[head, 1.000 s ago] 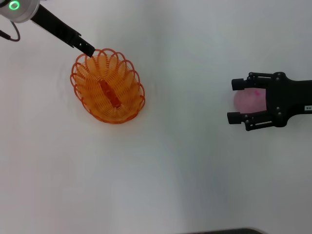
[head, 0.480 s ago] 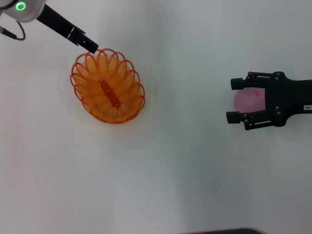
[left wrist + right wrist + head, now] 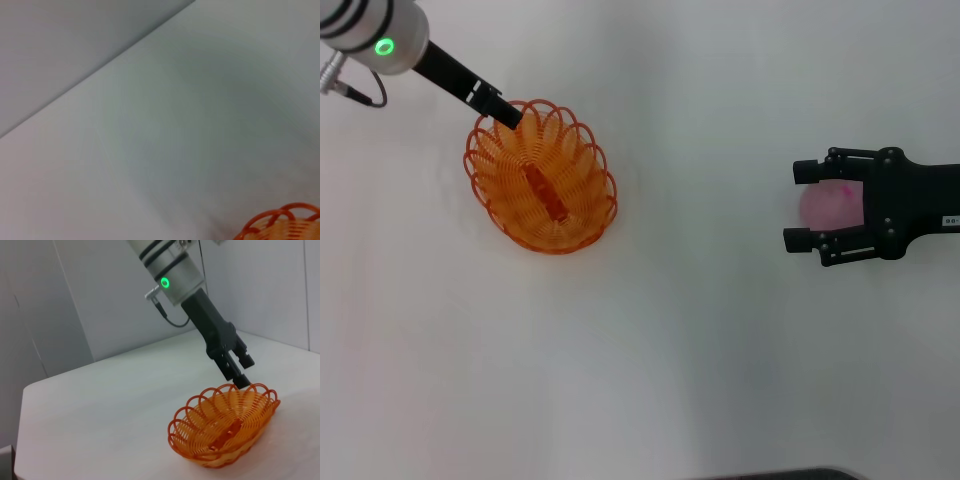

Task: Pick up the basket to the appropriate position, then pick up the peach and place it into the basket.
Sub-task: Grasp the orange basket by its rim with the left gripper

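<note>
Your right pincer [image 3: 804, 208] sits low over the desk [image 3: 720, 350] with its fingers spread and released, above the peach [image 3: 825, 205]; the fruit lies on the desk beneath them, a little back from the tips toward the palm, and nothing is clenched on it yet. From there the basket [image 3: 541, 176] lies well apart, straight across toward your left side, so the carry to come is a long sideways run. The basket is oval, and its long axis runs slantwise from its far-left rim to its near-right rim, which gives you the wider target along that diagonal. Your left pincer [image 3: 242, 371] is the nearer one to the basket: it hangs right at the far rim, tips just over the scalloped loops, and the right wrist view shows its fingers parted, holding nothing; whether they touch the wire you cannot tell. Count what you have: one basket, one peach, two pincers, both released.
</note>
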